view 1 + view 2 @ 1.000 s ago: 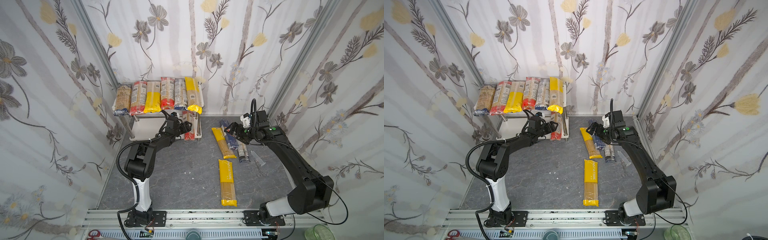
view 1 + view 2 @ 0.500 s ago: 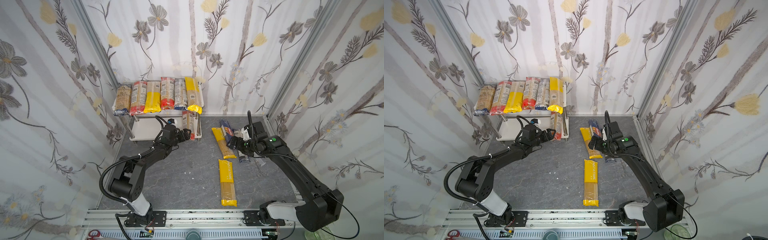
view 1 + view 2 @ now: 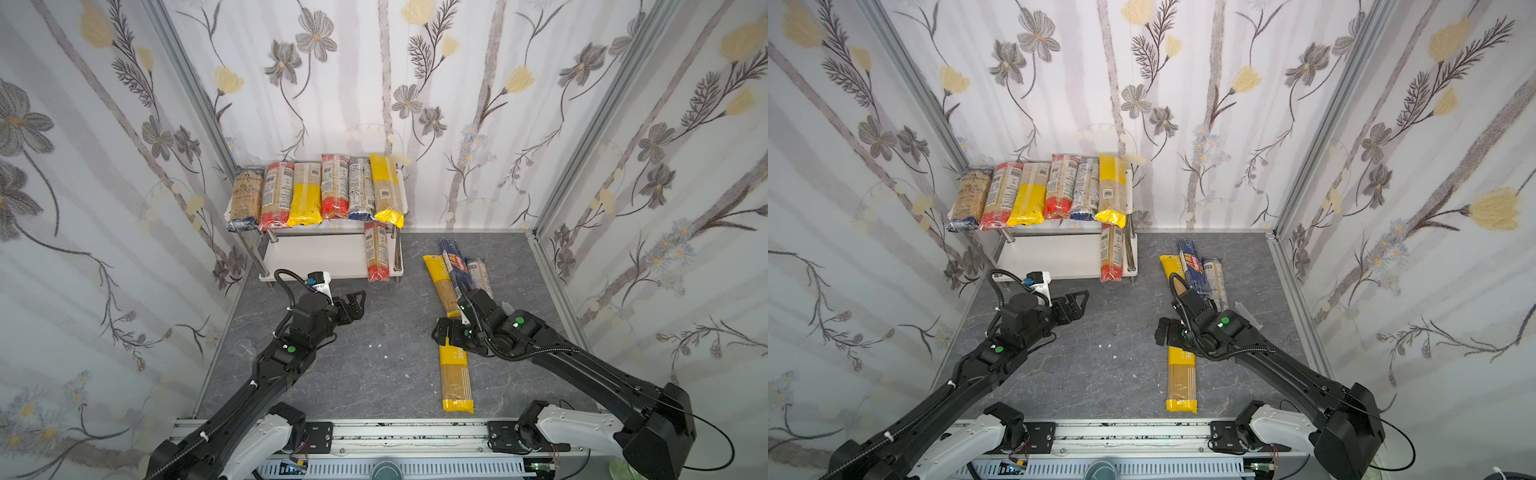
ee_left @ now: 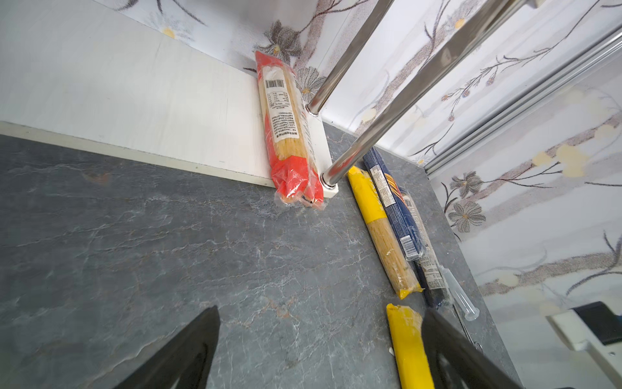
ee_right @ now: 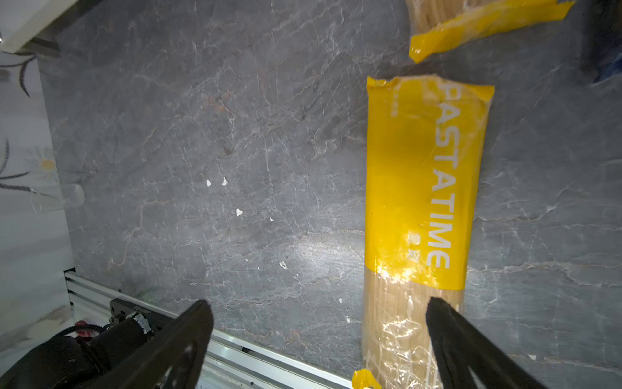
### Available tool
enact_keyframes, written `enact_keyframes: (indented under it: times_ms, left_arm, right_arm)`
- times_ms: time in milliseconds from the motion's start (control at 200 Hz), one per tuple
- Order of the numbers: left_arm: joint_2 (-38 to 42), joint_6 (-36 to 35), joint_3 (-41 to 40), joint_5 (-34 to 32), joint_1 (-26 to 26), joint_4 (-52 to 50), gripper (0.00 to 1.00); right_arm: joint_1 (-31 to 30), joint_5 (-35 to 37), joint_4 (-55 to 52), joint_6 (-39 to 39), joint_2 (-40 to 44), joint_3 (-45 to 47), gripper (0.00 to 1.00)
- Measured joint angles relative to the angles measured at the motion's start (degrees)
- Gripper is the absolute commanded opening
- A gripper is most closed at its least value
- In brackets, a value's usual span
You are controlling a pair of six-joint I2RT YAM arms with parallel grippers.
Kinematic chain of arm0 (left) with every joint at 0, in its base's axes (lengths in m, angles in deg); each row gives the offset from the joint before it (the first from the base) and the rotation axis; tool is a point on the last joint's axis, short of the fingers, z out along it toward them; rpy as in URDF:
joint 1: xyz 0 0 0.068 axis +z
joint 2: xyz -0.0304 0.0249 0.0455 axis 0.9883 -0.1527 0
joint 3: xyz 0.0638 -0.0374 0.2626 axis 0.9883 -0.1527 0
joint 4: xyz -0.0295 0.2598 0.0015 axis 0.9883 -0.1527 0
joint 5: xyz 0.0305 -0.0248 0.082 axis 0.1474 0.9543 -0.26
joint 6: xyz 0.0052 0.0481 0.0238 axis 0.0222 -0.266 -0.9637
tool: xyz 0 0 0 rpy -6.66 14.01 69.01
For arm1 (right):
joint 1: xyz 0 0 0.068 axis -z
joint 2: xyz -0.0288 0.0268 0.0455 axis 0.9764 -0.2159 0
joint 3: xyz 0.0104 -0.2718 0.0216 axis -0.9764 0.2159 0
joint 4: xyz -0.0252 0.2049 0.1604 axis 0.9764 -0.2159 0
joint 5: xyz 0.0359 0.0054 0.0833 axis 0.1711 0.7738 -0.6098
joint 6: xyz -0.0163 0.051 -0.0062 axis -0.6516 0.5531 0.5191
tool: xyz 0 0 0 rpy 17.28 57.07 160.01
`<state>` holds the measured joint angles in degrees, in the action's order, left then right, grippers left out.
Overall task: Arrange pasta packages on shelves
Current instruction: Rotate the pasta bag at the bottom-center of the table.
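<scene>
Left claw (image 3: 354, 304) withdrawn from shelves (image 3: 316, 255), right claw (image 5: 318, 301) now over yellow packet (image 3: 455, 374); both wide, empty.
Packet's length crosses that gap, under one finger (image 5: 464, 343); right arm nearer.

A white two-tier rack (image 3: 316, 253) stands at the back left of a grey stone-patterned tabletop (image 3: 374, 374). Six spaghetti packets (image 3: 305, 195) lie side by side across its upper board. A single red-ended packet (image 3: 377, 257) lies on the lower board just beside the right front post, its red end hanging over the front edge. Right of the rack, three packets (image 3: 455, 266) lie bunched on the tabletop. A lone yellow-labelled packet (image 3: 455, 374) lies nearer the front, and white crumbs (image 5: 223, 182) dot the middle.
</scene>
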<state>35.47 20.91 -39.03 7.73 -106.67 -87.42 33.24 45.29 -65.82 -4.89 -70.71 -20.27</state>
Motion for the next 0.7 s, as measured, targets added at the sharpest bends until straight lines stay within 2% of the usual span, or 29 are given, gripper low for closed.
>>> enact_keyframes:
  times_ms: [145, 305, 430, 704]
  left_arm:
    - [6.5, 0.9, 0.9, -1.7, -2.6, -10.1, 0.97]
    - [8.4, 1.9, 3.9, -2.1, -3.9, -18.1, 0.99]
    - [6.9, 1.8, 6.7, -2.1, -4.6, -21.3, 1.00]
    - [-0.4, -0.2, 12.4, -3.1, -5.2, -23.5, 1.00]
  right_arm:
    - [-7.1, 2.7, 3.1, 5.9, 0.3, 5.2, 1.00]
    - [-11.9, 5.6, 5.0, 11.6, 0.3, 9.0, 1.00]
    - [-14.1, 7.5, 6.0, 15.1, 0.8, 10.4, 1.00]
    - [-14.6, 10.6, 6.3, 18.5, 3.8, 14.5, 1.00]
